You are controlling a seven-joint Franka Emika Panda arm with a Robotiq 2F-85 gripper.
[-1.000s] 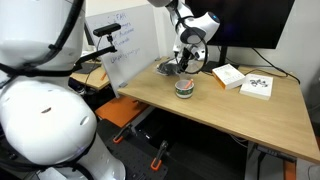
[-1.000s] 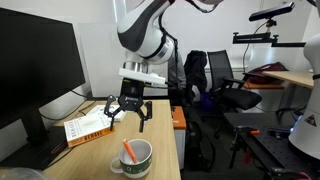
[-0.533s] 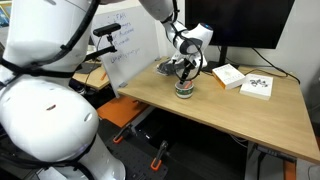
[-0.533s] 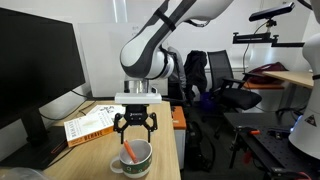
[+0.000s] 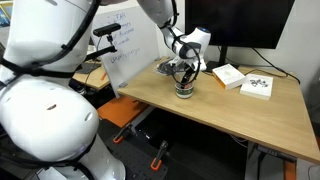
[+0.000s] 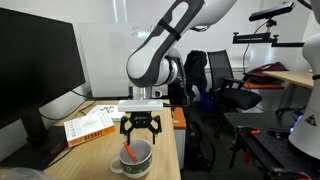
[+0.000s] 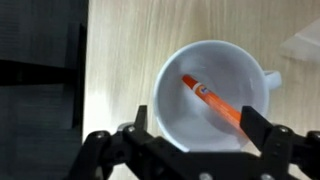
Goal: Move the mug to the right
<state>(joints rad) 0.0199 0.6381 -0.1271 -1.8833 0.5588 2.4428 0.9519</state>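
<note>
Mug (image 7: 180, 95) on wooden table (image 7: 120, 40); white inside; handle at 2 o'clock in wrist view; orange pen (image 7: 215, 102) lying slantwise inside. Gripper (image 7: 200, 128) directly above mug; claw spread wide; fingers (image 7: 262, 132) at 8 and 4 o'clock of rim; contact with rim cannot tell. In an exterior view, flat white boxes (image 5: 256, 86) at 3 o'clock of mug, apart.

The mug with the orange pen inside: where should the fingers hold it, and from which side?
Come from above and close on the outer wall of the mug, across the rim. It stands upright, the open gripper hangs over it, the handle sticks out to one side, and the pen leans inside.
</note>
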